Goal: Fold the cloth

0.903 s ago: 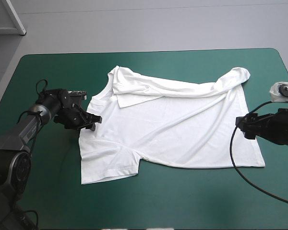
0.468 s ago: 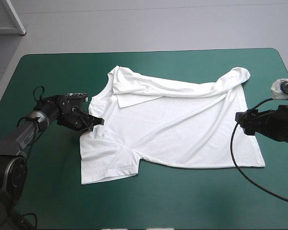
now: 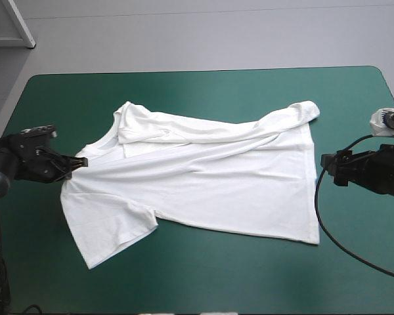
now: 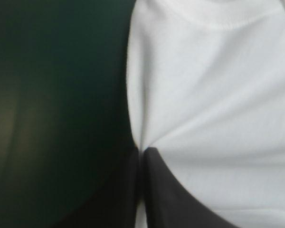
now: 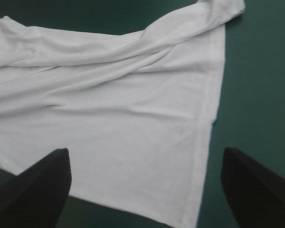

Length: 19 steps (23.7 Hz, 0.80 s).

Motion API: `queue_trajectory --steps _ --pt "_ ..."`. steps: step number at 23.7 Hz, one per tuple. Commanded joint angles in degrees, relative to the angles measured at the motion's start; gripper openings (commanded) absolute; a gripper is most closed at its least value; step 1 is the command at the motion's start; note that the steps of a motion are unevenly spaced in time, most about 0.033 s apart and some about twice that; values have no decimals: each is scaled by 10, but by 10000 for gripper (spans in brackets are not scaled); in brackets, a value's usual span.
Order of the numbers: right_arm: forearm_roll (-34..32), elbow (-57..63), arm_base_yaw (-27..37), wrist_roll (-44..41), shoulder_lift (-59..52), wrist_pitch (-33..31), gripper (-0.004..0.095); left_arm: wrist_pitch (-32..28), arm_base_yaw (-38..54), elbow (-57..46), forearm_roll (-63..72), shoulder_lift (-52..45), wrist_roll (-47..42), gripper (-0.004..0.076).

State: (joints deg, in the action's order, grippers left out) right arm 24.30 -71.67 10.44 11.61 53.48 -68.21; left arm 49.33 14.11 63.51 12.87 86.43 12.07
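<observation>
- T-shirt: white, spread mostly flat on the teal-green cover, mid-table and a bit toward the left side.
- Collar end points at the left arm, hem at the right arm.
- Far edge is bunched into long folds, and the far sleeve is flipped over onto the body. The near sleeve lies flat toward the table's near-left.
- Left gripper: clenched on the shirt's edge by the collar and shoulder. In its wrist view the black fingers meet in a point with cloth pinched between them, and creases run to the tip.
- Right gripper: released, black fingers wide apart, holding nothing. It sits just beside the hem, not touching the cloth.
</observation>
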Motion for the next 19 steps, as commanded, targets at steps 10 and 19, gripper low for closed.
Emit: queue_trajectory --steps 10,19 --pt "18 -16 2 20 -3 10 795 -105 175 163 -145 71 -125 -10" --pt "46 -15 2 47 20 2 682 -95 194 269 -237 228 -163 188"
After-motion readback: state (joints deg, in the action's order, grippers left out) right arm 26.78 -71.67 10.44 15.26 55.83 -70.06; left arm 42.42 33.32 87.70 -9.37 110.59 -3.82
